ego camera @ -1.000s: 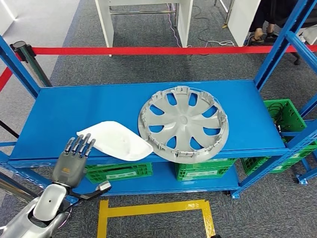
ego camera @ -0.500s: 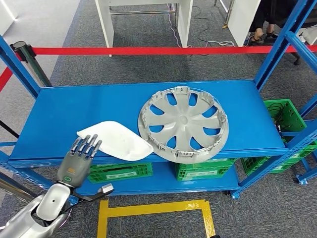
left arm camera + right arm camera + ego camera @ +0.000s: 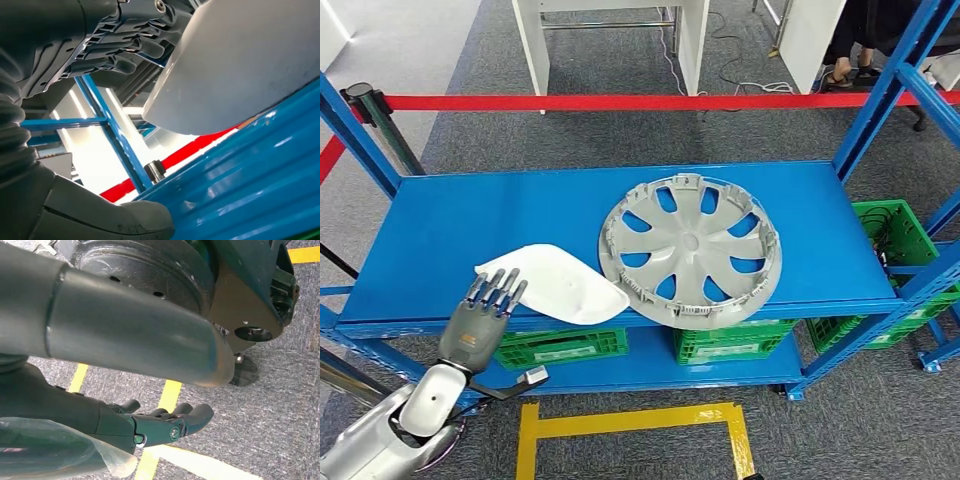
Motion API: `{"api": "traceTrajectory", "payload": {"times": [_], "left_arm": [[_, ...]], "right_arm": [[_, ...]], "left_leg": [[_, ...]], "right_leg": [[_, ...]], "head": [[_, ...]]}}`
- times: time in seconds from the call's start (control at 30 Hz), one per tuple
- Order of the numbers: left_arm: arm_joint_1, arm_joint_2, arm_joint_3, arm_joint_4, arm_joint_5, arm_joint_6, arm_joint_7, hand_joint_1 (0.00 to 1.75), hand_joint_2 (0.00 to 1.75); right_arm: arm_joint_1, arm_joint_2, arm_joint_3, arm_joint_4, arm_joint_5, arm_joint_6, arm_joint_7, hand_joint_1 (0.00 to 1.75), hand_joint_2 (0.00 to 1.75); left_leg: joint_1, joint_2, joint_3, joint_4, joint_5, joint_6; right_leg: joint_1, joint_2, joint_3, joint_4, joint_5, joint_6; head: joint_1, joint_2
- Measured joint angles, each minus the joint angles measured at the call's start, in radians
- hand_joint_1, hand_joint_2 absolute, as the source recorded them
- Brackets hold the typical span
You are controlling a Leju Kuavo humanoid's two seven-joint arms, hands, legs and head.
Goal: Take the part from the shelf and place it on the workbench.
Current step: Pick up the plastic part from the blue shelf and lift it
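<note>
- While reaching toward the shelf (image 3: 418, 230), hovering the left hand (image 3: 475, 325) at its front edge, fingers (image 3: 500, 287) spread and holding nothing, tips just short of the white part (image 3: 554, 283).
- Lying flat on the blue deck beside the grey hubcap (image 3: 690, 250), overhanging the front lip slightly.
- Hanging the right hand (image 3: 166, 425) low over the floor, fingers loosely extended, empty.
- Judging the step as approach; next needing a slide under or over the part's near edge to close on it.

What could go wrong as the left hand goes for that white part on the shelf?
The white part overhangs the blue shelf's front edge, so a nudge from the left hand might tip it off. Its right tip lies close beside the grey wheel cover, which could get bumped or dragged along.
</note>
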Motion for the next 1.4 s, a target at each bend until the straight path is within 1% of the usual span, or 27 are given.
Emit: {"api": "traceTrajectory", "payload": {"times": [0.1,0.27,0.5,0.8,1.4], "left_arm": [[-0.002,0.003,0.008,0.018,0.000,0.006,0.005,0.00,1.75],[-0.003,0.005,0.030,0.048,0.000,0.016,-0.008,0.00,1.75],[-0.004,0.008,0.038,0.066,0.000,0.016,-0.006,0.00,1.75],[-0.004,0.007,0.083,0.111,0.000,0.021,0.002,0.00,1.75],[-0.017,0.010,0.076,0.134,0.000,0.038,0.027,0.00,1.75]], "right_arm": [[0.000,0.000,0.000,0.000,0.002,0.000,0.001,0.00,0.00],[0.000,0.000,0.000,0.000,0.002,0.000,0.002,0.00,0.00],[0.000,0.000,0.000,0.000,0.003,0.000,0.002,0.00,0.00],[0.000,0.000,0.000,0.000,0.003,-0.001,0.002,0.00,0.00],[0.001,0.000,0.000,0.000,0.003,-0.002,0.002,0.00,0.00]], "left_leg": [[0.000,0.000,0.000,0.000,0.000,0.000],[0.000,0.000,0.000,0.000,0.000,0.000],[0.000,0.000,0.000,0.000,0.000,0.000],[0.000,0.000,0.000,0.000,0.000,0.000],[0.000,0.000,0.000,0.000,0.000,0.000]], "right_leg": [[0.000,0.000,0.000,0.000,0.000,0.000],[0.000,0.000,0.000,0.000,0.000,0.000],[0.000,0.000,0.000,0.000,0.000,0.000],[0.000,0.000,0.000,0.000,0.000,0.000],[0.000,0.000,0.000,0.000,0.000,0.000]], "head": [[0.000,0.000],[0.000,0.000],[0.000,0.000],[0.000,0.000],[0.000,0.000]]}}
